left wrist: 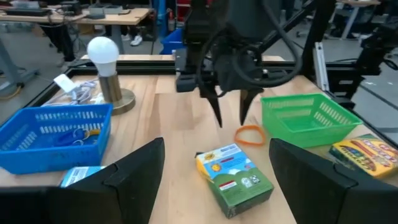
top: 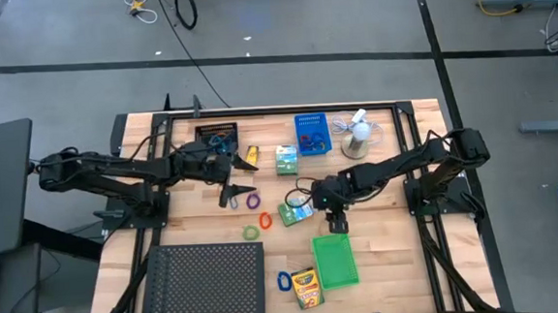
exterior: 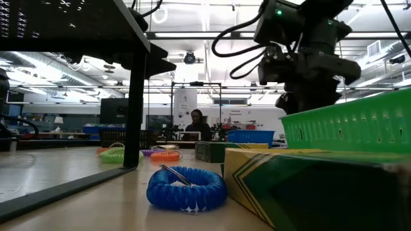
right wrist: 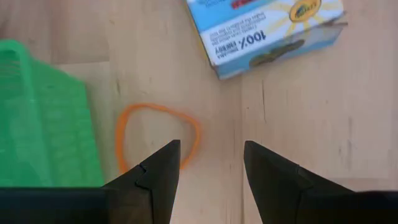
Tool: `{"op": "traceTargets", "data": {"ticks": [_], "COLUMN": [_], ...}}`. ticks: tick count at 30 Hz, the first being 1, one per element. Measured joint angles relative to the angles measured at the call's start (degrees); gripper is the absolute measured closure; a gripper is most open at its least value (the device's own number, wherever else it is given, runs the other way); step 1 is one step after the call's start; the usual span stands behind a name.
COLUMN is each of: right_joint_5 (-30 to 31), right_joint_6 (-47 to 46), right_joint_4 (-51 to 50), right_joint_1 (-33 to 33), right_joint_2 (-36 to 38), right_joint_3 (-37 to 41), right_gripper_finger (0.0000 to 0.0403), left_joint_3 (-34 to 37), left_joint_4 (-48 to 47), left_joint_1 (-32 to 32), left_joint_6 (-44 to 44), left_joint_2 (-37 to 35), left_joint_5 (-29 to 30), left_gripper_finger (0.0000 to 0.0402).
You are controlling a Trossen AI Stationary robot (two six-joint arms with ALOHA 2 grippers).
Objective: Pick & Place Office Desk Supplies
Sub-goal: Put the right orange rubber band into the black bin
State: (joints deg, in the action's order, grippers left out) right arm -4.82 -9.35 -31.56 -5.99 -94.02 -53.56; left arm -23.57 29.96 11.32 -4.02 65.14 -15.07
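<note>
Hovering over an orange rubber-band loop (right wrist: pixel 158 140) near the middle of the high view: right gripper (top: pixel 337 222), fingers spread and holding nothing, pointed straight down at the table. Looks lined up so one finger drops inside the loop and the other outside, probably the only way to pinch something that flat. Sits just above the green bin (top: pixel 335 261), lower centre of the frame, so a short carry if that's the drop spot. Green-white box (top: pixel 296 212) lies just left of the gripper, close but apart from the loop.

Left gripper (top: pixel 235 192) parked left of centre, also wide open and empty, angled toward the same patch and staying out of the way. More loops (top: pixel 253 199) just below it in the high view.

Elsewhere: blue bin (top: pixel 312 134) up top centre, black bin (top: pixel 217 139) to its left, yellow crayon box (top: pixel 306 288) at bottom centre with a blue coil loop (exterior: pixel 186 187) beside it. Hard to say from the low view whether the loop already touches a fingertip.
</note>
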Motion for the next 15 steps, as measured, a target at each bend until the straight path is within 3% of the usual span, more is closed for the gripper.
{"op": "traceTargets", "data": {"ticks": [8,15], "right_joint_5": [3.52,3.08], "right_joint_6": [-3.75,-2.97], "right_joint_4": [1.53,3.99], "right_joint_1": [-2.77,-3.35], "right_joint_2": [-0.01,-3.59], "right_joint_3": [2.43,2.44], "right_gripper_finger": [0.0218,0.0218], "left_joint_3": [0.32,0.32], "left_joint_4": [0.26,0.19], "left_joint_1": [-0.12,-0.12], "left_joint_6": [-0.76,0.44], "left_joint_2": [0.0,0.0], "left_joint_5": [0.41,-0.18], "left_gripper_finger": [0.0104,0.0104]}}
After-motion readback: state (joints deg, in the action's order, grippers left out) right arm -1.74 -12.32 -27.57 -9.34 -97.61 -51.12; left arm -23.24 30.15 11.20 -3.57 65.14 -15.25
